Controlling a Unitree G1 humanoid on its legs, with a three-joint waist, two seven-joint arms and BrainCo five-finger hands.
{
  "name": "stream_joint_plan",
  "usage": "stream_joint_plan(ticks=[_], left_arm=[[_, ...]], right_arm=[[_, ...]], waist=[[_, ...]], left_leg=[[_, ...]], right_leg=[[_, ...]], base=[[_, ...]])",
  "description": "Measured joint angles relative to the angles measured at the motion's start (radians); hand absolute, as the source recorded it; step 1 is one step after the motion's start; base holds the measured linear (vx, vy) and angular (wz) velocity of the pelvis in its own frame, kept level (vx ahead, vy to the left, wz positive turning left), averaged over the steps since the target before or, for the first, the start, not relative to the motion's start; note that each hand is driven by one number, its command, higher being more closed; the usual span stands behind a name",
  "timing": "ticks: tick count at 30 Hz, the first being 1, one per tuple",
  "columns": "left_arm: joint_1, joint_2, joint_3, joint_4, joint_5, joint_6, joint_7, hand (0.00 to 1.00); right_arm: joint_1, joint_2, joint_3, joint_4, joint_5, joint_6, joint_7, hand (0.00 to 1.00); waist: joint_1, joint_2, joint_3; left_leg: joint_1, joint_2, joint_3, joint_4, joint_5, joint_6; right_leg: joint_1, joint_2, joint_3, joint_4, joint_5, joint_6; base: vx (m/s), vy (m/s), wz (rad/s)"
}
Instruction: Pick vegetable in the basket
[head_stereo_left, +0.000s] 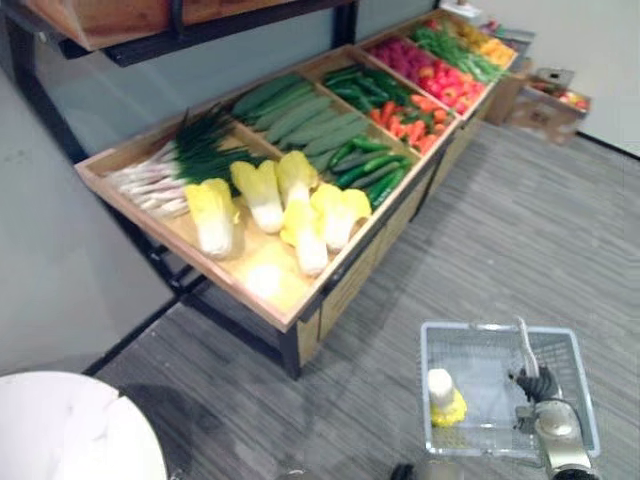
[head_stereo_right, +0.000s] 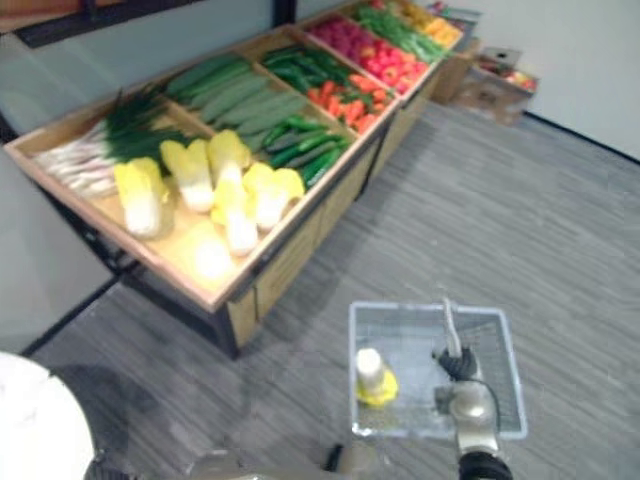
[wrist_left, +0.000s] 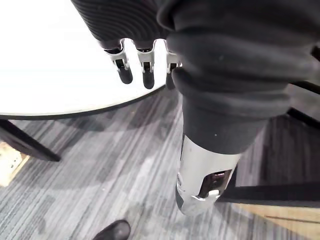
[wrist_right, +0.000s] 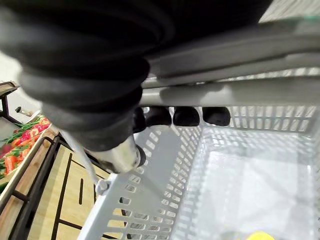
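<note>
At the near left stands a white round table (head_stereo_left: 70, 430). The left wrist view has the left hand (wrist_left: 146, 67) over that table's edge, its fingers straight and loosely spread, holding nothing.

Farther off, a long wooden counter (head_stereo_left: 262, 275) runs from the left toward the far right, split into compartments. Scallions (head_stereo_left: 160, 185) lie in its leftmost one beside yellow-leaved cabbages (head_stereo_left: 265, 195). Then come long green cucumbers (head_stereo_left: 300, 115), then carrots (head_stereo_left: 405, 120).

At the near right a grey mesh basket (head_stereo_left: 480, 330) hangs above the grey floor (head_stereo_left: 520, 220), well apart from the counter. A napa cabbage (head_stereo_left: 445, 398) sits against the basket's left wall. Its long axis runs near to far, with the pale, blunt stem end pointing far and the frilly yellow leaves toward the robot. It is short and stout.

The right hand (head_stereo_left: 535, 385) holds the handle (head_stereo_left: 525, 345) over the basket's right part. The right wrist view gives the grip: dark fingertips (wrist_right: 186, 116) curl under the grey bar (wrist_right: 240, 92), with a sliver of yellow leaf deep in the basket.
</note>
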Motion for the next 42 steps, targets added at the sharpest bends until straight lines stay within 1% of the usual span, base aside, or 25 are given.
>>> stream_joint_plan(ticks=[2, 4, 5, 6, 11, 13, 14, 15, 16, 17, 18, 19, 22, 23, 24, 25, 27, 31, 33, 35, 36, 37, 38, 39, 42], left_arm=[[-0.006, -0.009, 0.005, 0.002, 0.001, 0.002, -0.004, 0.00], [-0.017, -0.033, 0.005, 0.001, 0.001, 0.001, -0.005, 0.00], [-0.036, -0.043, 0.004, 0.009, 0.000, 0.002, -0.005, 0.00], [-0.042, -0.048, -0.007, 0.008, 0.000, 0.001, -0.005, 0.00], [-0.042, -0.055, -0.042, 0.013, 0.003, 0.001, -0.001, 0.00], [-0.040, -0.057, -0.043, 0.020, 0.004, 0.002, 0.002, 0.00], [-0.041, -0.059, -0.043, 0.020, 0.003, 0.002, 0.005, 0.00], [-0.037, -0.063, -0.043, 0.026, 0.003, 0.001, 0.006, 0.00], [-0.037, -0.064, -0.044, 0.034, 0.003, -0.001, 0.007, 0.00], [-0.035, -0.071, -0.052, 0.047, 0.001, -0.003, 0.008, 0.00], [-0.024, -0.085, -0.074, 0.055, 0.000, -0.006, 0.009, 0.00], [-0.009, -0.103, -0.087, 0.057, 0.000, -0.011, 0.009, 0.00], [0.018, -0.114, -0.111, 0.057, -0.005, -0.017, 0.009, 0.00], [0.017, -0.114, -0.111, 0.056, -0.005, -0.018, 0.009, 0.00], [0.018, -0.115, -0.112, 0.056, -0.006, -0.018, 0.009, 0.00], [0.014, -0.113, -0.112, 0.055, -0.006, -0.018, 0.009, 0.00], [-0.003, -0.113, -0.114, 0.052, -0.006, -0.019, 0.008, 0.00], [-0.035, -0.113, -0.124, 0.044, -0.008, -0.020, 0.008, 0.00], [-0.034, -0.112, -0.123, 0.037, -0.010, -0.020, 0.008, 0.00], [-0.031, -0.113, -0.124, 0.037, -0.017, -0.020, 0.008, 0.00], [-0.031, -0.111, -0.124, 0.037, -0.017, -0.019, 0.008, 0.00], [-0.032, -0.107, -0.127, 0.036, -0.017, -0.020, 0.008, 0.00], [-0.034, -0.098, -0.146, 0.036, -0.016, -0.020, 0.008, 0.00], [-0.033, -0.093, -0.155, 0.036, -0.016, -0.020, 0.007, 0.00], [-0.024, -0.042, -0.180, 0.011, -0.017, -0.018, 0.008, 0.00]], right_arm=[[-0.017, 0.007, 0.039, -0.001, 0.000, 0.000, 0.001, 1.00], [-0.011, 0.007, 0.058, -0.003, 0.000, 0.000, 0.000, 1.00], [-0.010, 0.003, 0.073, -0.003, 0.000, 0.004, 0.001, 1.00], [0.006, 0.006, 0.083, -0.003, 0.000, 0.005, 0.001, 1.00], [0.055, 0.007, 0.133, -0.083, 0.000, 0.011, 0.000, 1.00], [0.071, 0.007, 0.144, -0.107, 0.000, 0.008, 0.000, 1.00], [0.084, 0.005, 0.146, -0.128, 0.001, 0.006, 0.000, 1.00], [0.083, 0.001, 0.150, -0.136, 0.001, 0.005, 0.000, 1.00], [0.083, -0.003, 0.151, -0.139, 0.001, 0.005, 0.000, 1.00], [0.084, -0.015, 0.151, -0.139, 0.000, 0.005, -0.001, 1.00], [0.081, -0.037, 0.150, -0.141, 0.001, 0.005, -0.001, 1.00], [0.079, -0.056, 0.149, -0.144, 0.001, 0.005, -0.002, 1.00], [0.076, -0.073, 0.146, -0.151, 0.000, 0.005, -0.003, 1.00], [0.076, -0.075, 0.143, -0.151, 0.000, 0.005, -0.003, 1.00], [0.074, -0.076, 0.137, -0.154, 0.000, 0.005, -0.004, 1.00], [0.071, -0.071, 0.138, -0.157, 0.000, 0.005, -0.005, 1.00], [0.069, -0.072, 0.133, -0.165, 0.000, 0.002, -0.008, 1.00], [0.042, -0.072, 0.110, -0.163, 0.000, 0.003, -0.024, 1.00], [0.009, -0.071, 0.112, -0.157, 0.000, 0.002, -0.025, 1.00], [-0.005, -0.070, 0.112, -0.151, 0.000, 0.002, -0.027, 1.00], [-0.007, -0.068, 0.110, -0.151, 0.001, 0.002, -0.032, 1.00], [-0.007, -0.062, 0.108, -0.151, 0.002, 0.002, -0.037, 1.00], [-0.008, -0.050, 0.109, -0.152, 0.002, 0.002, -0.043, 1.00], [-0.008, -0.039, 0.111, -0.151, 0.000, 0.002, -0.042, 1.00], [-0.005, -0.001, 0.115, -0.151, 0.000, 0.006, -0.042, 1.00]], waist=[[-0.002, -0.022, 0.003], [-0.002, -0.021, -0.002], [-0.002, -0.013, 0.005], [-0.004, -0.008, 0.004], [-0.002, 0.010, 0.005], [-0.004, 0.018, 0.011], [-0.004, 0.028, 0.019], [-0.002, 0.040, 0.030], [-0.004, 0.044, 0.032], [-0.001, 0.047, 0.035], [0.003, 0.051, 0.038], [0.014, 0.073, 0.036], [0.025, 0.116, 0.038], [0.026, 0.122, 0.039], [0.032, 0.133, 0.034], [0.040, 0.137, 0.031], [0.044, 0.122, 0.039], [0.052, 0.113, 0.043], [0.057, 0.112, 0.044], [0.062, 0.112, 0.044], [0.060, 0.109, 0.045], [0.055, 0.100, 0.051], [0.053, 0.089, 0.056], [0.054, 0.082, 0.061], [0.046, 0.044, 0.093]], left_leg=[[0.012, -0.011, 0.062, -0.022, 0.033, -0.007], [0.017, -0.024, 0.105, -0.073, 0.062, -0.021], [0.013, -0.015, 0.141, -0.081, 0.080, -0.028], [0.011, -0.010, 0.162, -0.092, 0.107, -0.031], [0.028, 0.059, 0.233, -0.066, 0.127, -0.053], [0.033, 0.101, 0.236, 0.005, 0.122, -0.055], [0.026, 0.136, 0.218, 0.079, 0.118, -0.052], [-0.005, 0.167, 0.144, 0.180, 0.118, -0.045], [-0.040, 0.171, 0.070, 0.234, 0.120, -0.038], [-0.090, 0.134, -0.091, 0.264, 0.084, -0.063], [-0.118, 0.067, -0.252, 0.239, 0.054, -0.089], [-0.130, 0.021, -0.337, 0.185, 0.051, -0.094], [-0.145, -0.028, -0.377, 0.018, 0.070, -0.086], [-0.146, -0.037, -0.387, -0.014, 0.080, -0.085], [-0.144, -0.050, -0.411, -0.064, 0.131, -0.087], [-0.132, -0.062, -0.402, -0.077, 0.150, -0.077], [-0.135, -0.082, -0.398, -0.068, 0.139, -0.059], [-0.131, -0.110, -0.379, -0.053, 0.119, -0.032], [-0.127, -0.120, -0.366, -0.026, 0.085, -0.019], [-0.128, -0.116, -0.350, 0.020, 0.037, -0.012], [-0.128, -0.115, -0.350, 0.049, 0.001, -0.001], [-0.127, -0.119, -0.348, 0.062, -0.014, 0.005], [-0.125, -0.125, -0.343, 0.093, -0.046, 0.016], [-0.121, -0.125, -0.332, 0.112, -0.072, 0.026], [-0.053, -0.145, -0.337, 0.140, -0.117, 0.062]], right_leg=[[0.003, 0.008, -0.025, -0.089, -0.007, 0.008], [0.033, 0.050, 0.003, -0.242, -0.003, 0.014], [0.042, 0.080, 0.030, -0.331, 0.028, 0.037], [0.043, 0.101, 0.050, -0.385, 0.054, 0.024], [0.055, 0.164, 0.066, -0.469, 0.080, 0.003], [0.078, 0.182, 0.061, -0.479, 0.081, -0.002], [0.096, 0.194, 0.057, -0.478, 0.072, -0.018], [0.116, 0.205, 0.065, -0.477, 0.067, -0.025], [0.123, 0.208, 0.070, -0.473, 0.067, -0.032], [0.124, 0.206, 0.089, -0.472, 0.068, -0.036], [0.123, 0.200, 0.111, -0.474, 0.068, -0.036], [0.116, 0.200, 0.133, -0.476, 0.069, -0.034], [0.104, 0.200, 0.150, -0.475, 0.073, -0.029], [0.102, 0.201, 0.152, -0.474, 0.074, -0.027], [0.094, 0.205, 0.159, -0.471, 0.074, -0.025], [0.094, 0.198, 0.179, -0.476, 0.079, -0.017], [0.100, 0.179, 0.178, -0.486, 0.090, 0.000], [0.107, 0.150, 0.192, -0.495, 0.093, 0.016], [0.105, 0.140, 0.227, -0.487, 0.086, 0.035], [0.083, 0.136, 0.252, -0.426, 0.051, 0.054], [0.049, 0.125, 0.262, -0.329, -0.002, 0.067], [0.030, 0.114, 0.263, -0.270, -0.031, 0.071], [-0.020, 0.094, 0.264, -0.138, -0.068, 0.077], [-0.092, 0.076, 0.264, 0.022, -0.073, 0.072], [-0.210, 0.025, 0.293, 0.342, -0.045, 0.064]], base=[[-0.16, -0.119, -1.13], [-0.15, -0.129, -0.99], [-0.12, -0.122, -0.81], [-0.18, -0.182, -0.76], [-0.11, -0.157, -0.53], [-0.04, -0.162, -0.31], [-0.02, -0.184, -0.27], [-0.01, -0.190, -0.26], [0.03, -0.181, -0.25], [0.04, -0.137, -0.33], [0.07, -0.096, -0.54], [0.07, -0.019, -0.57], [0.09, 0.049, -0.41], [0.11, 0.090, -0.16], [0.17, 0.154, -0.32], [0.19, 0.163, -0.31], [0.18, 0.143, -0.07], [0.17, 0.124, -0.06], [0.13, 0.096, -0.38], [0.11, 0.120, -0.38], [0.10, 0.153, -0.25], [0.08, 0.180, -0.12], [0.03, 0.160, -0.13], [0.02, 0.133, -0.14], [0.13, 0.083, 0.10]])
